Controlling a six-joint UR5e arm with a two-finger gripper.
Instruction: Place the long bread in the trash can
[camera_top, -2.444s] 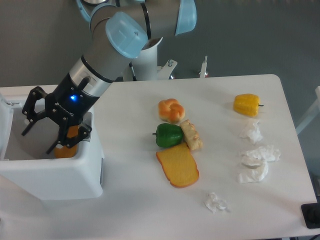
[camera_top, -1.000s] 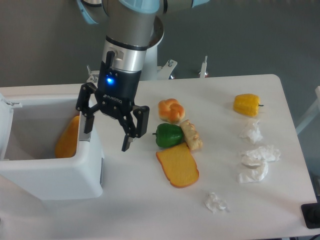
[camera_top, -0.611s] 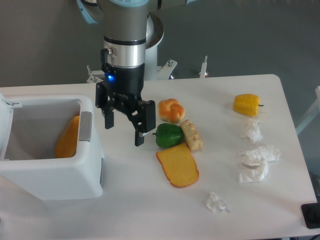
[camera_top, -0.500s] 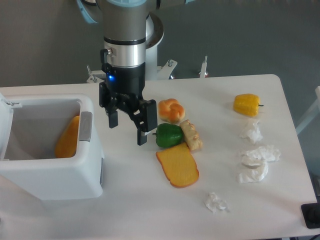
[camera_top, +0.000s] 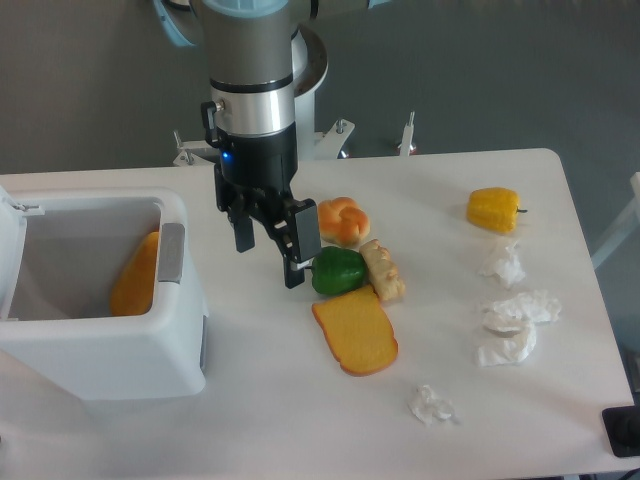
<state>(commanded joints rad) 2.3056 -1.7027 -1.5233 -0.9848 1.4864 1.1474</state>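
A white bench (camera_top: 300, 420) with rounded corners stands before a plain grey wall. At its left end sits the white bin (camera_top: 110, 350). The bread (camera_top: 135, 278) lies inside, leaning against the bin's right wall, long axis running from near-left up to far-right, upper tip toward the rim. It is smooth, glossy, orange-yellow, tapered. The gripper (camera_top: 268, 250) hangs over the bench right of the bin, fingers apart, empty, just left of a green pepper (camera_top: 336, 271).

Long bread (camera_top: 135, 277) in trash can (camera_top: 110, 350), left of pepper (camera_top: 337, 271), bun (camera_top: 343, 220).
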